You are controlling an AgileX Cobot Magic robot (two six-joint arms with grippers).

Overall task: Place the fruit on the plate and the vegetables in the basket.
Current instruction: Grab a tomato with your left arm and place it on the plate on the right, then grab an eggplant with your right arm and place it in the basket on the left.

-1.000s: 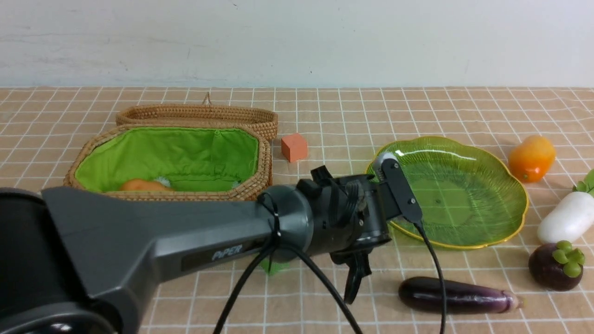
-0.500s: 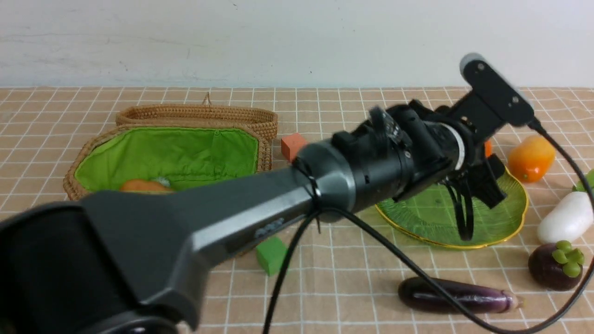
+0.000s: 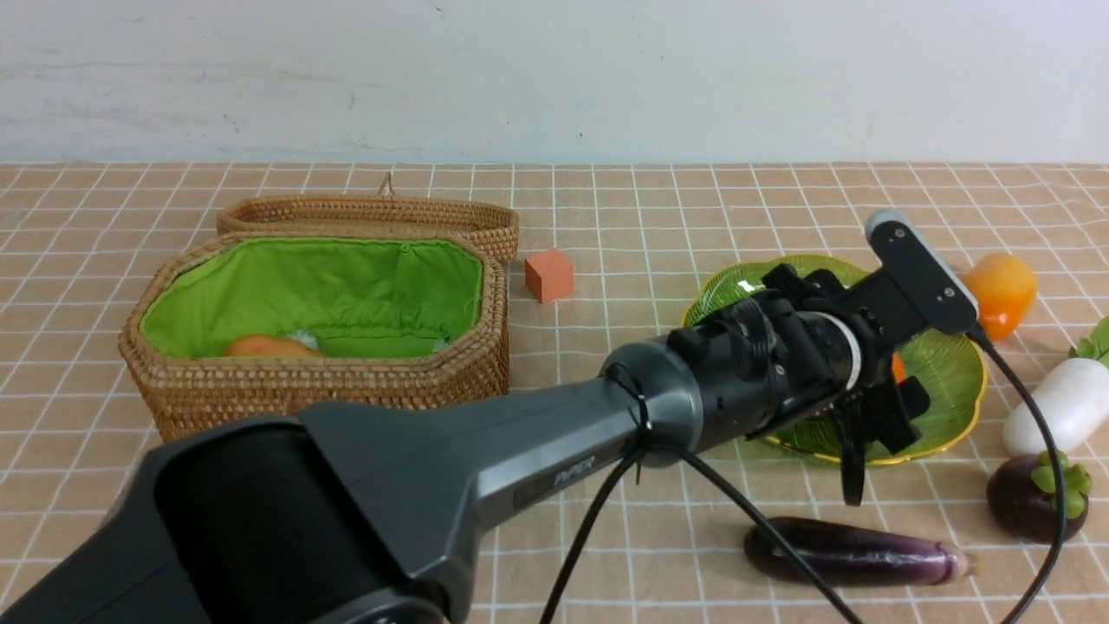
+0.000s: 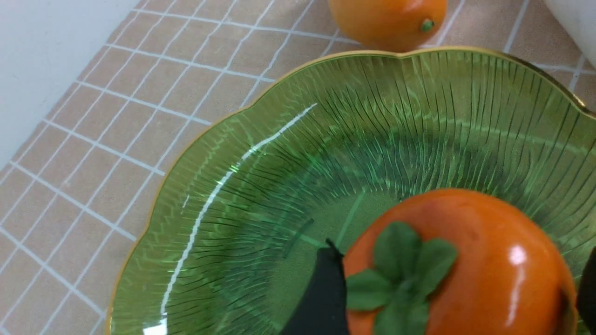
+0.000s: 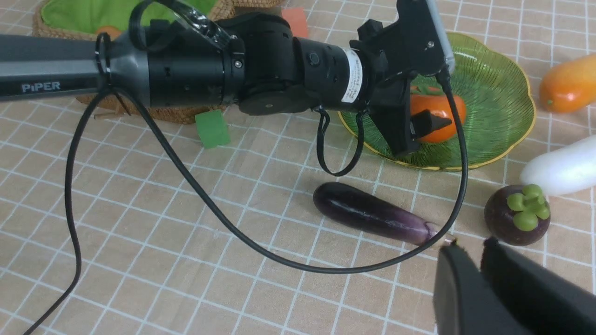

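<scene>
Dropping from where it hung half a second ago, my left pincer (image 4: 458, 298) now sits low over the plate (image 3: 953, 381), open around the persimmon (image 4: 465, 260) well inside the rim, so I judge the release is done. The right pincer (image 5: 482, 279) looks pressed together, nearest the mangosteen (image 3: 1031, 498). I count three fruits, the mango (image 3: 1001, 290) just beyond the plate, and three vegetables: potato (image 3: 269, 347) in the basket (image 3: 329, 394), eggplant (image 3: 853, 552) and radish (image 3: 1061, 416) on the table.

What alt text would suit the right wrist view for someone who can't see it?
The left gripper is open around an orange persimmon on a green plate. An eggplant, mangosteen and radish lie nearby on checked cloth.
</scene>
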